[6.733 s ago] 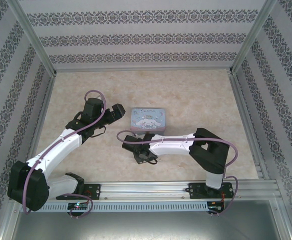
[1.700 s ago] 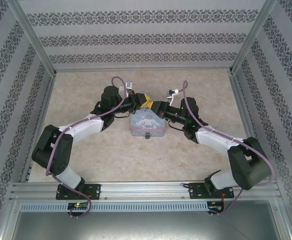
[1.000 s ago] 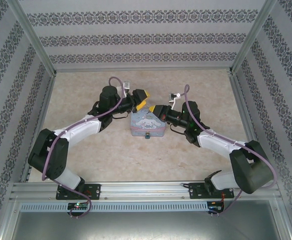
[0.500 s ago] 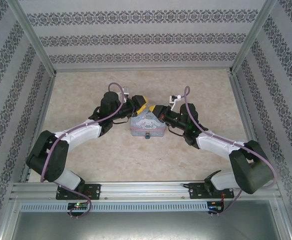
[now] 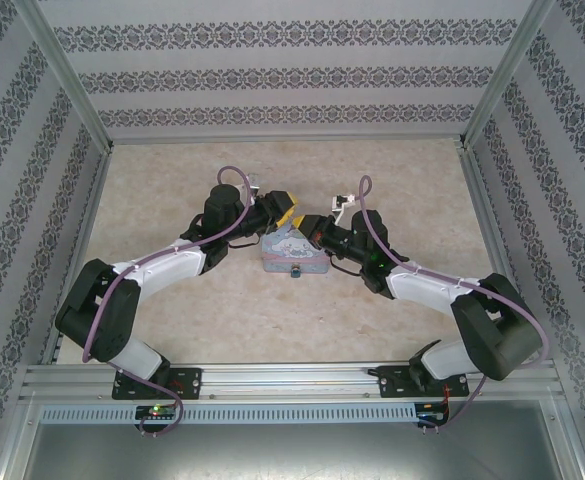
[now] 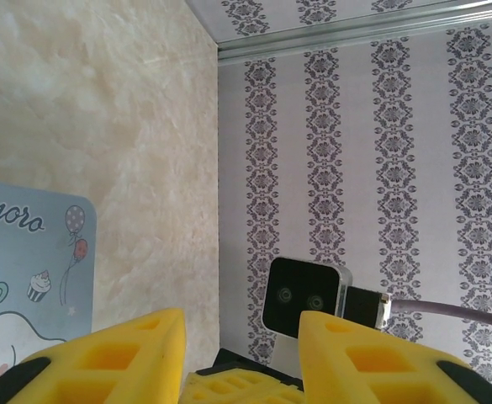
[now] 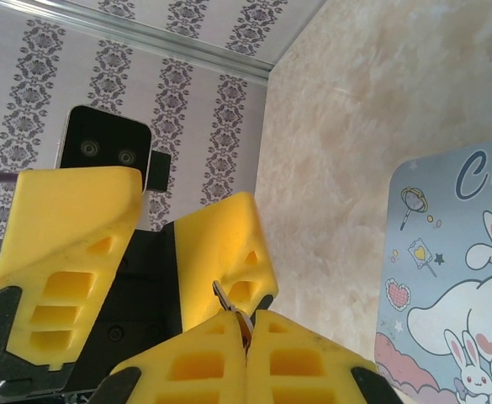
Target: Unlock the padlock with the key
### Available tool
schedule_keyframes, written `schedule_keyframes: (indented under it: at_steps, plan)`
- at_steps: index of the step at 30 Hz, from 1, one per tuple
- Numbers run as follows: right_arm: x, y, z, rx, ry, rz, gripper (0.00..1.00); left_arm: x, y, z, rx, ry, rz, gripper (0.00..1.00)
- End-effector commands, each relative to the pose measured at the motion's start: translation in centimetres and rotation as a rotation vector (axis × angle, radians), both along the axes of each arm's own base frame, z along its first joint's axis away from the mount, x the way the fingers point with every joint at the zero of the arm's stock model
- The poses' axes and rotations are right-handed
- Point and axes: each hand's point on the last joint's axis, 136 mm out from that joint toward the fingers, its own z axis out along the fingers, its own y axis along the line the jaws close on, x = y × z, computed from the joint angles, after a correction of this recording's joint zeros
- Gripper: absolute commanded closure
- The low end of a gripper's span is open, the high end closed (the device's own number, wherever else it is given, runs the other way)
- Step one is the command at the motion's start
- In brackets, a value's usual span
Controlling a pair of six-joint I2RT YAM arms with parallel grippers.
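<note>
The key (image 7: 229, 303) is a small flat metal piece. My right gripper (image 7: 246, 324) is shut on it, with only its tip poking out. That tip reaches in between the yellow fingers (image 7: 69, 244) of my left gripper (image 6: 241, 353), which stands open. From above, the left gripper (image 5: 284, 210) and right gripper (image 5: 312, 228) meet nose to nose over the back edge of the pale blue cartoon tin (image 5: 294, 255). The tiny padlock (image 5: 295, 272) hangs at the tin's front edge, apart from both grippers.
The tin's lid (image 7: 456, 269) fills the right of the right wrist view. The beige table (image 5: 392, 180) runs back to patterned walls (image 5: 292, 80) with metal corner posts. The right wrist camera (image 6: 304, 296) faces my left fingers.
The two grippers have drawn closer together over the tin's back edge. My left jaws have narrowed. The right gripper has closed on the key.
</note>
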Motion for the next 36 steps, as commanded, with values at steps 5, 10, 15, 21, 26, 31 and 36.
schedule_keyframes:
  at_steps: [5, 10, 15, 21, 26, 31, 36]
  plan:
    - [0.3, -1.1, 0.9, 0.015, -0.044, -0.042, 1.0, -0.4, 1.4, 0.2, 0.062, -0.043, 0.048, 0.52]
    - [1.0, -3.6, -0.6, -0.017, 0.002, -0.072, 1.0, -3.3, 3.6, -1.5, 0.273, -0.059, 0.01, 0.49]
    - [2.1, -5.4, -1.6, -0.039, 0.024, -0.081, 1.0, -7.7, 4.8, -5.7, 0.461, -0.035, -0.09, 0.49]
    - [4.5, -6.4, -2.3, -0.03, 0.056, -0.083, 1.0, -11.0, 3.3, -12.0, 0.572, 0.001, -0.169, 0.56]
    - [6.1, -5.7, -2.3, -0.014, 0.073, -0.066, 1.0, -11.1, 0.7, -14.7, 0.656, -0.045, -0.219, 0.6]
    - [7.6, -5.1, -2.3, 0.008, 0.092, -0.065, 1.0, -10.1, -1.0, -16.4, 0.734, -0.101, -0.216, 0.6]
    - [8.2, -4.3, -3.2, 0.027, 0.125, -0.06, 1.0, -8.7, -0.5, -17.6, 0.837, -0.189, -0.156, 0.6]
